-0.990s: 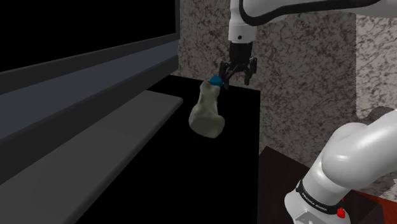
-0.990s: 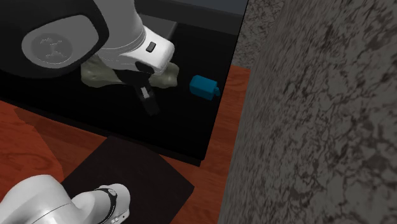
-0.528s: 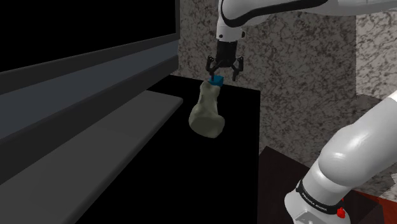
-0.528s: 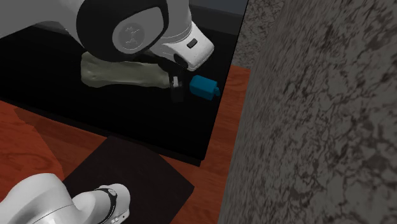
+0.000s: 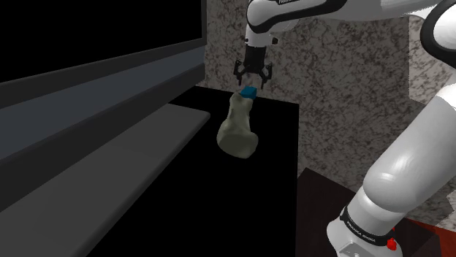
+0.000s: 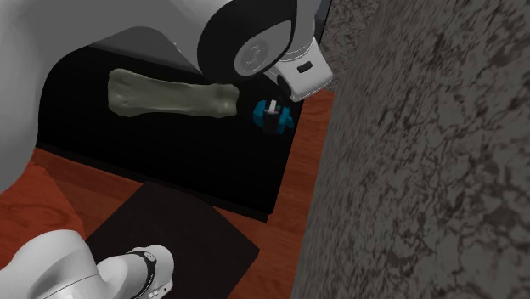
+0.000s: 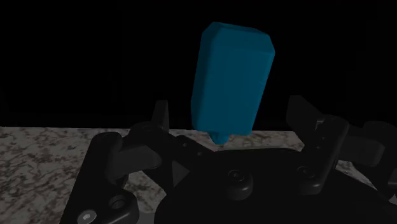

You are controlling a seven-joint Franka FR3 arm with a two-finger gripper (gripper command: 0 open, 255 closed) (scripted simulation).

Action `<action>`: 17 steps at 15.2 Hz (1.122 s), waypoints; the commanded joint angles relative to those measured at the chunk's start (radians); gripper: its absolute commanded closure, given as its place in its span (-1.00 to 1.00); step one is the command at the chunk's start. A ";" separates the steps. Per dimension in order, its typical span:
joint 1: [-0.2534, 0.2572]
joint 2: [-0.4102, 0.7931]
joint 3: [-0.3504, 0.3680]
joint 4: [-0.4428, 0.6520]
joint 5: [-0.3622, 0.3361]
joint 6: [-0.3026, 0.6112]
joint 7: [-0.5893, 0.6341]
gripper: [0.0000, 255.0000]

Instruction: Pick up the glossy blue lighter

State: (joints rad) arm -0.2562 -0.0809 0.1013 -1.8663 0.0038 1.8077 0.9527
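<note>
1. the lighter (image 7: 232,79) is a small blue block with flat faces and a narrow nub at one end. it lies on the black worktop (image 6: 170,144) straight under the gripper (image 5: 252,79).
2. the gripper is wide open and holds nothing. in the wrist view one finger stands to each side of the lighter, with a clear gap on both sides.
3. handling, as a judgement: it looks light and rigid, so it should not give under the fingers. the glossy faces could be slippery, and a grip near one end might let it swivel or squirt out.
4. the best hold is likely across the two long flat sides near the middle, away from the nub.
5. a pale lump (image 6: 170,93) lies just beside the lighter, off to one side of the gripper. a finger coming down could nudge it.
6. compared with a second ago, the gripper has moved from above the lump's end to directly above the lighter. the fingers were open then as now, and the lighter and lump have not shifted.
</note>
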 commanded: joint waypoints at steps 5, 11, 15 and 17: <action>-0.001 0.013 0.000 -0.062 -0.001 0.077 0.010 -1.00; -0.001 0.014 -0.001 -0.067 -0.001 0.083 0.009 1.00; -0.001 0.015 0.000 -0.066 -0.001 0.083 0.010 1.00; -0.001 0.014 0.000 -0.069 -0.001 0.084 0.010 1.00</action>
State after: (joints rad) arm -0.2577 -0.0684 0.1006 -1.9329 0.0021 1.8906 0.9627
